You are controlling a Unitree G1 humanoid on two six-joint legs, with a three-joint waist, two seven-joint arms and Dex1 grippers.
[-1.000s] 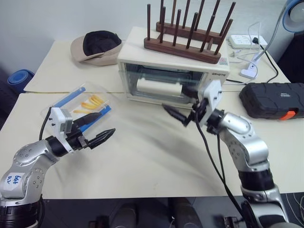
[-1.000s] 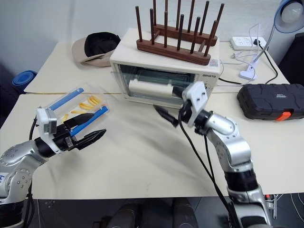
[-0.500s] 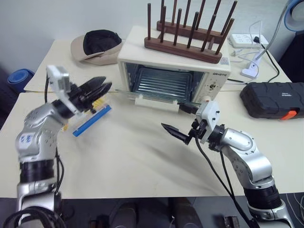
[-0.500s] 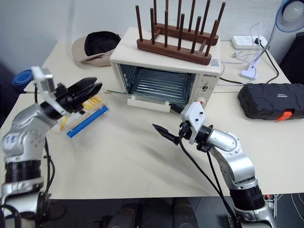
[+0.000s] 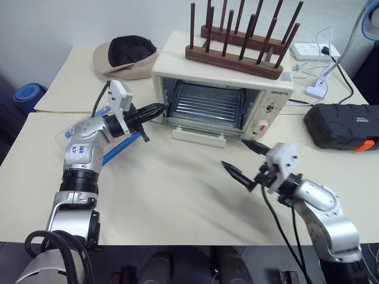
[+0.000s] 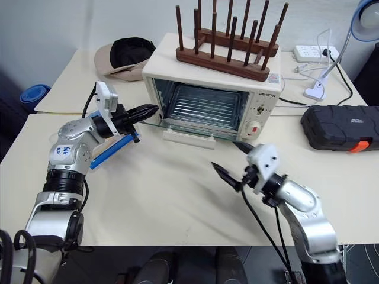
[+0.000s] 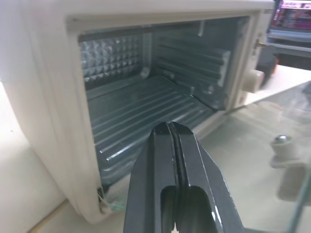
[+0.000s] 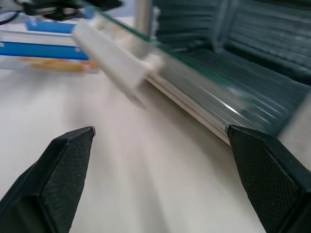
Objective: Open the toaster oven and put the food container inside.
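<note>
The glass drop-down door of the cream-white boxy toaster oven (image 5: 222, 97), closed a second ago, is now only partly open and baring the ridged cavity, so pushing the door fully down comes next. The left pincer (image 5: 155, 110), wide before, is now pressing empty and shut at the oven's left front corner; the right pincer (image 5: 244, 161) is backing away, spread wide. The clear, blue-clipped plastic food container (image 6: 112, 149) is waiting on the table behind the left arm.

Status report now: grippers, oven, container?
Left gripper shut, empty, at oven mouth. Right gripper open. Door partly down. Container on table.
</note>
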